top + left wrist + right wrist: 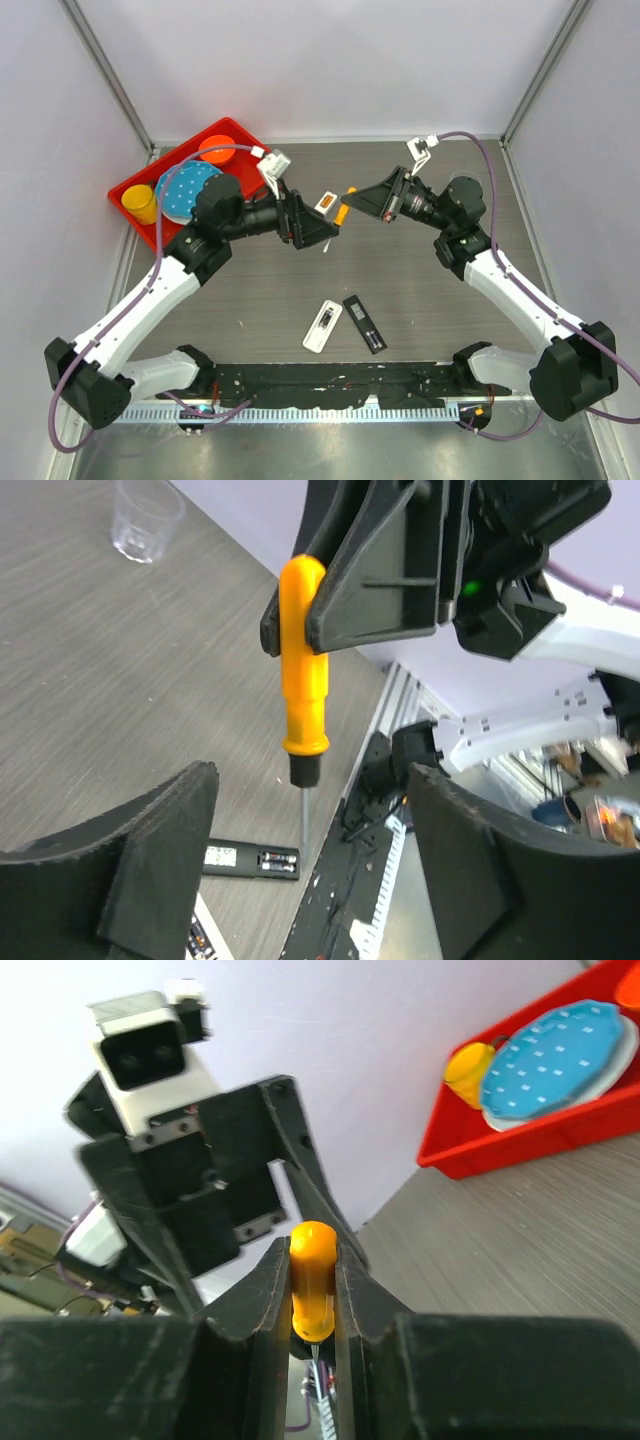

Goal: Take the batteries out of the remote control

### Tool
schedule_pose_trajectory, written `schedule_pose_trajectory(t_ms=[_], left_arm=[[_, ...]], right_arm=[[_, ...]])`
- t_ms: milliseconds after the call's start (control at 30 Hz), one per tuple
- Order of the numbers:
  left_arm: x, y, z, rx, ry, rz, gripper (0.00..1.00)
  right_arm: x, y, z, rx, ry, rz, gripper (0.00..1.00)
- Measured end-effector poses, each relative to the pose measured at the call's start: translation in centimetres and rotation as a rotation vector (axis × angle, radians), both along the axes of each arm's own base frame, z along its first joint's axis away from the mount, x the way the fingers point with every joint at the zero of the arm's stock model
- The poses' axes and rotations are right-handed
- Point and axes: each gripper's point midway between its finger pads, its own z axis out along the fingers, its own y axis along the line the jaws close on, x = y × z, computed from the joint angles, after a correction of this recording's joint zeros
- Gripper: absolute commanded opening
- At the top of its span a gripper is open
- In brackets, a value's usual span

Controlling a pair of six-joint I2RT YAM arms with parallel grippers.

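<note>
My right gripper [313, 1290] is shut on the orange handle of a screwdriver [312, 1270], held in the air over the middle of the table [342, 212]. The metal shaft points down [303, 815]. My left gripper [310, 855] is open, and its fingers [160, 865] stand wide either side of the screwdriver [303, 680] without touching it. Below lies a black remote control [250, 860] with its back off, and two batteries [279, 861] sit in its compartment. In the top view this black remote [365, 323] lies beside a white remote [322, 326], close to the table's near edge.
A red tray [135, 190] at the back left holds a blue plate [185, 190], a yellow cup [140, 203] and an orange bowl [215, 150]. A clear plastic cup [148, 520] stands on the table. A black rail [330, 380] runs along the near edge.
</note>
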Motion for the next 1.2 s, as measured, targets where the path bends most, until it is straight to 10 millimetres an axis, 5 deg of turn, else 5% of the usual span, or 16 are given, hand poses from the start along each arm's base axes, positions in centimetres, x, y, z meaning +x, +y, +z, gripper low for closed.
schedule_pose_trajectory(t_ms=[200,333,567,800,1200], left_arm=[[0.3,2.7,1.3,-0.016,-0.074,0.149,0.96],[1.0,4.1,0.0,0.046,-0.064,0.242,0.98],[1.7,6.4,-9.3,0.331,0.118,0.383,1.0],[-4.0,6.3,-20.3,0.624,0.248,0.355,1.0],[-9.9,3.0,-29.3,0.935,0.226,0.256,1.0]], right_arm=[[1.5,-0.9,-2.7,-0.104,0.06,-0.118,0.01],[2.5,-2.1,-4.6,-0.188,0.093,-0.228,0.01],[3.6,-4.0,-8.3,-0.328,0.159,-0.354,0.01],[4.2,-5.4,-11.0,-0.433,0.201,-0.423,0.01],[4.7,-5.8,-13.9,-0.503,0.248,-0.43,0.01]])
